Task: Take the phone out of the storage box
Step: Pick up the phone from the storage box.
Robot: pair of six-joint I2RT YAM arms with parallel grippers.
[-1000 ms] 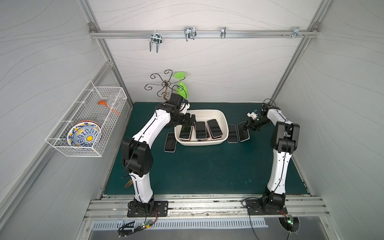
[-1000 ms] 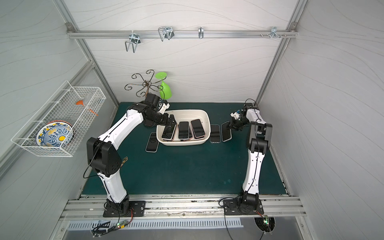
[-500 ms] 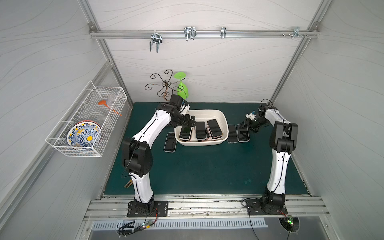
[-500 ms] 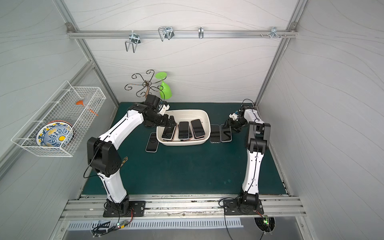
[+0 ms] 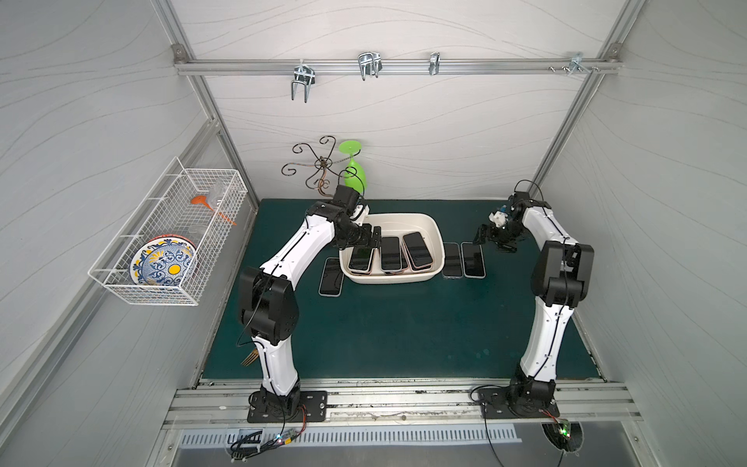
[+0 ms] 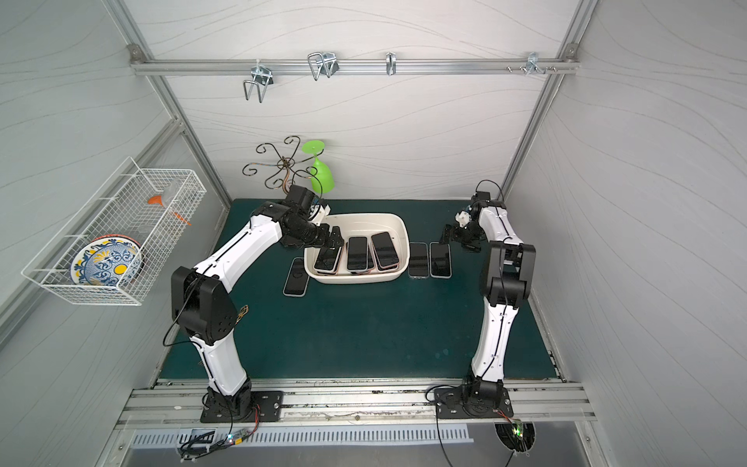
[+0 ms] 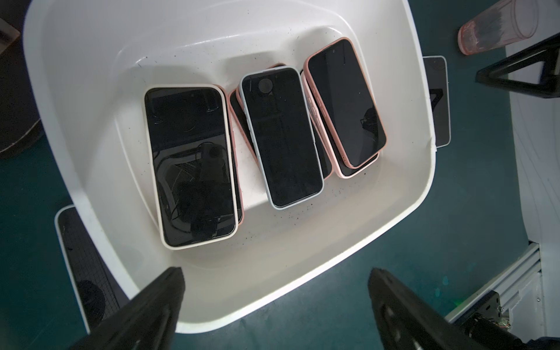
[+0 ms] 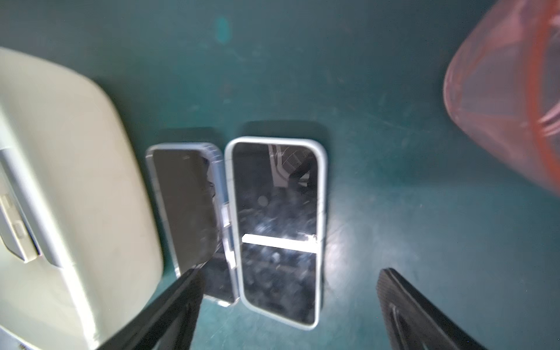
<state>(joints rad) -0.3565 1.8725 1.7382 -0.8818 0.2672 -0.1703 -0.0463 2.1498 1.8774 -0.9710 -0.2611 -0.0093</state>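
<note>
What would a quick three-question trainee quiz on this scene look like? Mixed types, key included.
1. How many phones lie on the green mat, outside the storage box?
2. True or false: the right gripper is shut on a phone.
3. Which gripper hovers over the storage box? A) left gripper B) right gripper C) neither

Key:
1. Three: one at the box's left, two at its right.
2. False: its jaws stand open and empty.
3. A.
</note>
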